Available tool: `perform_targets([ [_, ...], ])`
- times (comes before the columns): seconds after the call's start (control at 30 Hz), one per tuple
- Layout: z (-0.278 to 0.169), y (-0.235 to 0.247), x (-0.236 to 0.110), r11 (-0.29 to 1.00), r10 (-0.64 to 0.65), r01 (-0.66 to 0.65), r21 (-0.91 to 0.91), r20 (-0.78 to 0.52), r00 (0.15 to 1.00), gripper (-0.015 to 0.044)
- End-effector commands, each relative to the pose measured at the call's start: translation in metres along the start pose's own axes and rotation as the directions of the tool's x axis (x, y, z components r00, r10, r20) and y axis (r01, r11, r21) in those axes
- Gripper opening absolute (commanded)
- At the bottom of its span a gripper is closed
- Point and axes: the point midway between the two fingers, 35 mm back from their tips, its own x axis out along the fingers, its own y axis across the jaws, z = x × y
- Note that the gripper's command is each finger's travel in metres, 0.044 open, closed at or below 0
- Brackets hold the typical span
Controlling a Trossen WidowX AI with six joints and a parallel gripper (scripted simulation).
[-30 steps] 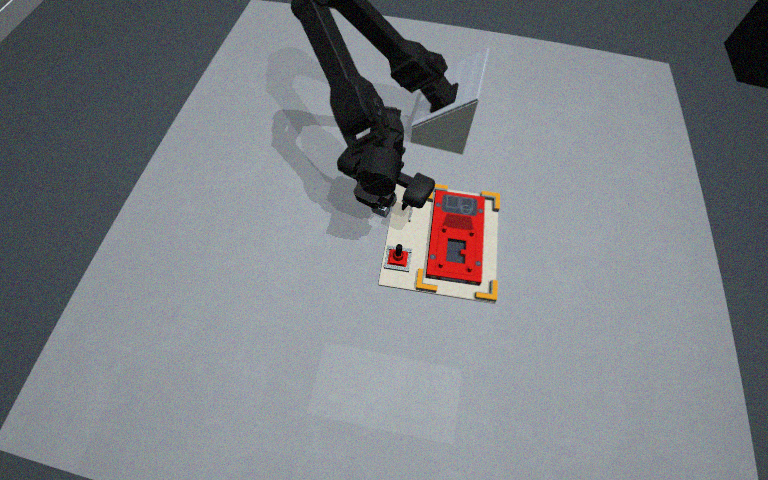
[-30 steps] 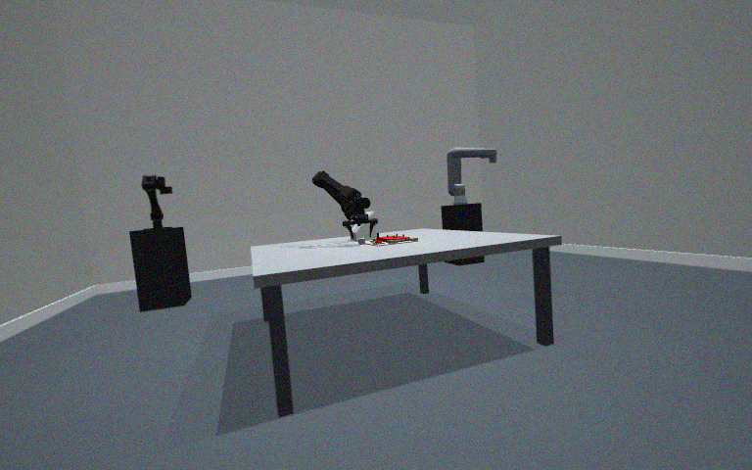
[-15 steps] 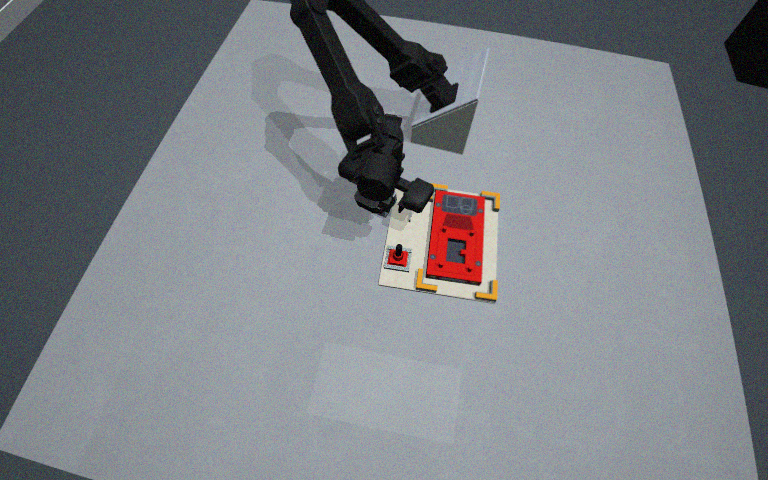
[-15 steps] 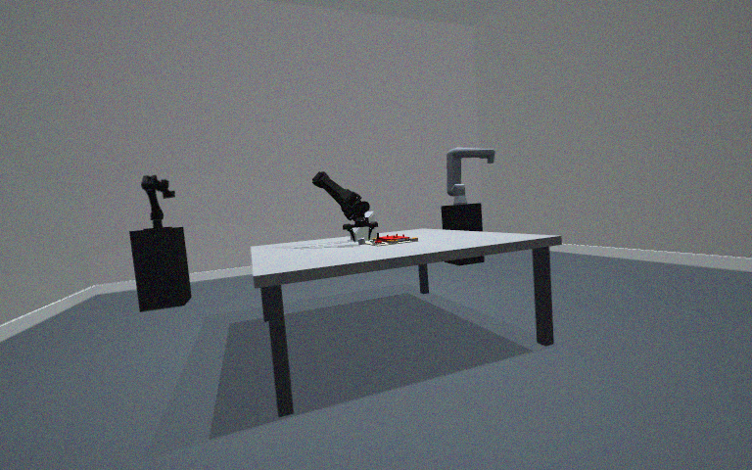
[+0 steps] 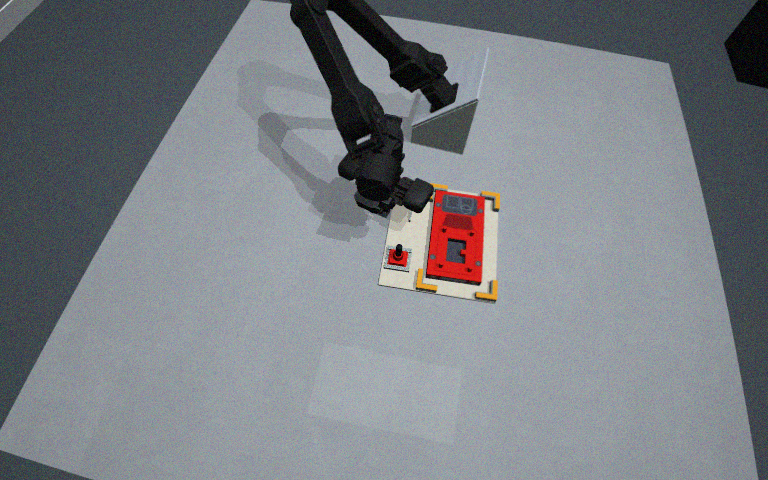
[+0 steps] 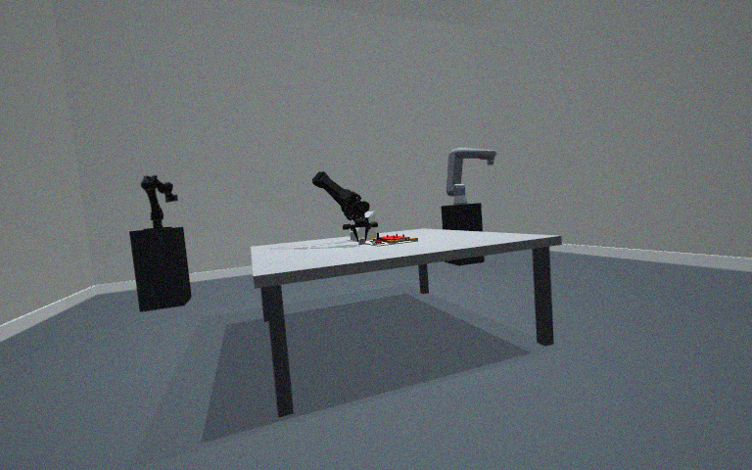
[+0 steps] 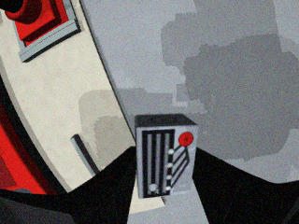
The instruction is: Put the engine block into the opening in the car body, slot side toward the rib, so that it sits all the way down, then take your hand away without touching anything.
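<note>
Engine block [image 7: 164,156] between tool [image 7: 163,177] fingers.

a cream base plate [image 5: 400,277] with orange corner brackets [image 5: 425,284] lies near the middle of the grey counter [image 5: 169,316]. on the plate's near left corner stands a black-knobbed red peg [image 5: 398,254]. a grey wedge-shaped block [image 5: 450,127] stands toward the counter's far edge.

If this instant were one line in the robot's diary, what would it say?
phase: grasp | gripper: shut on engine block | block: at edge of cream base plate | car body opening: unfilled | next: likely lift, carry to opening
</note>
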Motion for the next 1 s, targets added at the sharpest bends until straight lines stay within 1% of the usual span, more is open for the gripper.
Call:
perform_targets([
  [0.0, 0.0, 0.0, 0.0, 1.0, -0.003, 0.003, -0.002, 0.002, 1.0, 0.0065],
  [0.07, 0.001, 0.0, -0.004, 1.0, -0.001, 0.001, -0.002, 0.002, 1.0, 0.0012],
  [0.1, 0.002, 0.001, -0.007, 1.0, 0.0, 0.0, -0.002, 0.002, 1.0, 0.0],
  [0.97, 0.006, 0.006, -0.085, 1.0, 0.01, -0.01, -0.004, -0.001, 1.0, 0.0],
])
